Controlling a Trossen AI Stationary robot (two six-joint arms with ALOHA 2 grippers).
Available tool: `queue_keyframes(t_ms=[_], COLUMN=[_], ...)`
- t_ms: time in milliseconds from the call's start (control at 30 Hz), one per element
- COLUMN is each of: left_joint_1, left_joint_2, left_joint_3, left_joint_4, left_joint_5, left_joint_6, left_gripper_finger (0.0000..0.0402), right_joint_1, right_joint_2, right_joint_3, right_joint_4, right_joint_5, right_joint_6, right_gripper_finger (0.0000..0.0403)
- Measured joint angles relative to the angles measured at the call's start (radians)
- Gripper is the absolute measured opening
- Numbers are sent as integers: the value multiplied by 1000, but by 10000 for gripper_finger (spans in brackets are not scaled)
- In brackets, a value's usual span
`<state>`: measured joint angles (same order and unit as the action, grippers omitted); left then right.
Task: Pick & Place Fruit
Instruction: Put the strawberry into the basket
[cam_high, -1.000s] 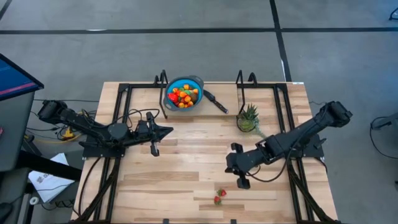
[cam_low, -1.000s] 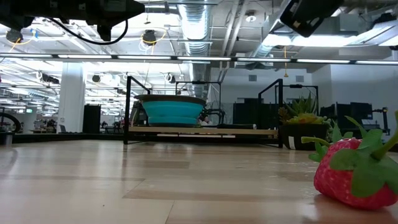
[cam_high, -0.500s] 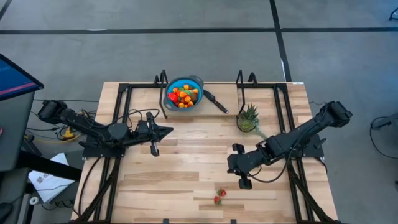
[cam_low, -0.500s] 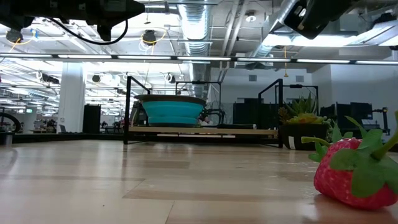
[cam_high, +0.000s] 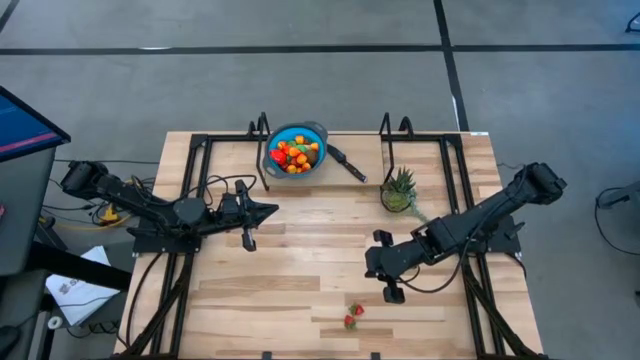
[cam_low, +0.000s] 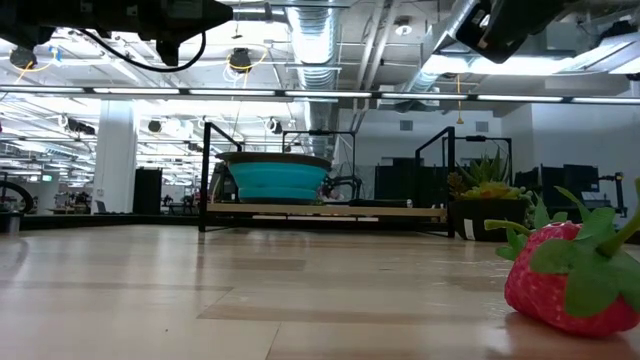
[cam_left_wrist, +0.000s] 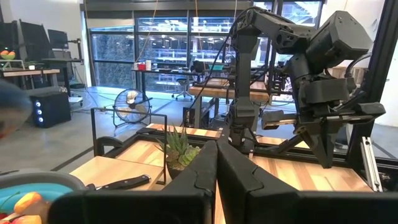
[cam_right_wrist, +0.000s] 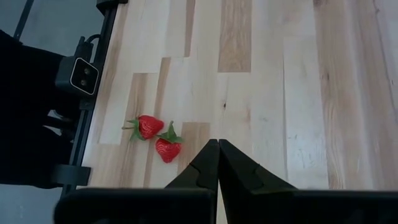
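Two red strawberries (cam_high: 353, 316) lie side by side on the wooden table near its near edge; the right wrist view shows them (cam_right_wrist: 157, 136) just ahead of my right gripper (cam_right_wrist: 217, 149), which hangs shut and empty above the table (cam_high: 378, 262). One strawberry (cam_low: 572, 272) fills the low view's right. A blue bowl (cam_high: 296, 148) at the far edge holds several more toy fruits (cam_high: 293, 154). My left gripper (cam_high: 272, 210) waits shut and empty, raised over the table's left half, its fingers pointing level (cam_left_wrist: 217, 155).
A spiky green plant-like thing (cam_high: 399, 190) stands at the right, far of my right arm. A black knife beside the bowl points toward it. Black metal frames (cam_high: 200, 160) run along both sides of the table. Bare wood lies between the arms.
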<state>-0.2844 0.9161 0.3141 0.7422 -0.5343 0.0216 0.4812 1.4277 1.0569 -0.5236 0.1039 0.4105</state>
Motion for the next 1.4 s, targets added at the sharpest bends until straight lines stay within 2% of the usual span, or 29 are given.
queue_keyframes(t_ms=[1300,1400], left_joint_1=[10,10], left_joint_2=[0,0], left_joint_3=[0,0], left_joint_4=[8,9], left_joint_5=[0,0], left_joint_6=[-3,-3], left_gripper_finger=[2,2], right_joint_1=[-28,-34], right_joint_2=[0,0], right_joint_3=[0,0], right_joint_4=[26,43], right_joint_5=[0,1], right_joint_6=[8,8], right_gripper_finger=[0,10])
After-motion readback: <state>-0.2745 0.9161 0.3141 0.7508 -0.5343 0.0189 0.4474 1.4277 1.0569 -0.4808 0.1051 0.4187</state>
